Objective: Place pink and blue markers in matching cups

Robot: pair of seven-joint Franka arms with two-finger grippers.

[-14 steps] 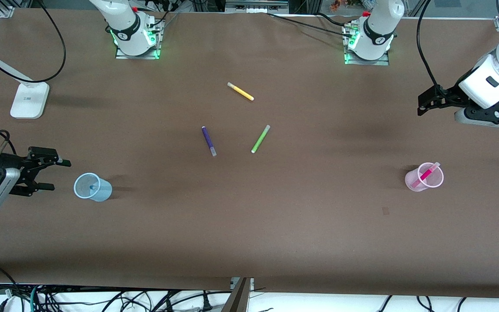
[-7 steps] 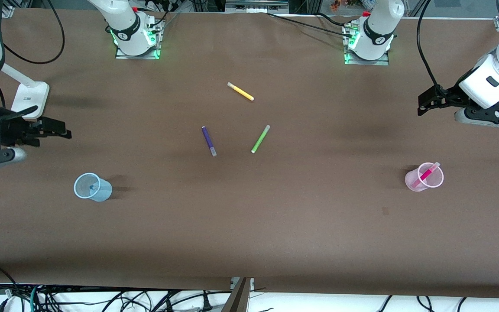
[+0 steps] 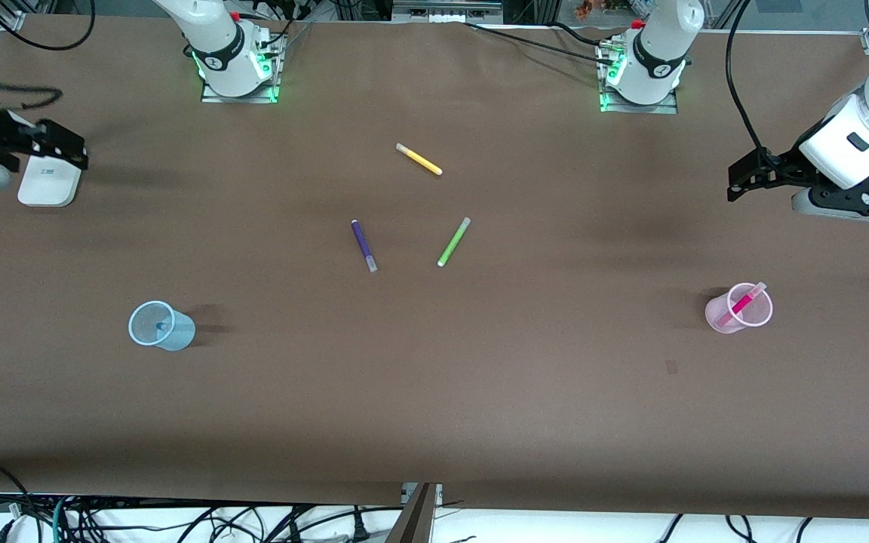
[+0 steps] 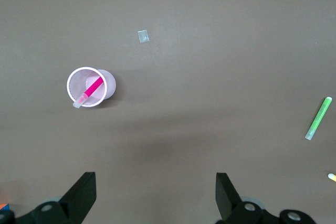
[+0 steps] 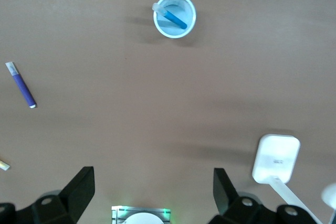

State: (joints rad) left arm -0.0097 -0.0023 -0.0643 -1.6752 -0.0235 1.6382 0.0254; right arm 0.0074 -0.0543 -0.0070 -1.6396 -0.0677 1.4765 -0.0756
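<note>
The left tool (image 3: 736, 183) hangs over the worktop (image 3: 434, 392) at the left arm's end, fingers (image 4: 84, 195) spread wide and holding nothing. The right tool (image 3: 65, 147) hangs over the white lamp base (image 3: 47, 179) at the right arm's end, its fingers (image 5: 81, 184) also wide apart and empty.

The pink marker (image 3: 742, 303) leans inside the pink cup (image 3: 736, 309), which stands upright, nearer the front camera than the left tool. The blue marker (image 5: 172, 17) leans inside the blue cup (image 3: 159, 326), also upright.

The purple marker (image 3: 363, 245), green marker (image 3: 453, 241) and yellow marker (image 3: 419, 159) lie flat mid-worktop, apart from one another.
</note>
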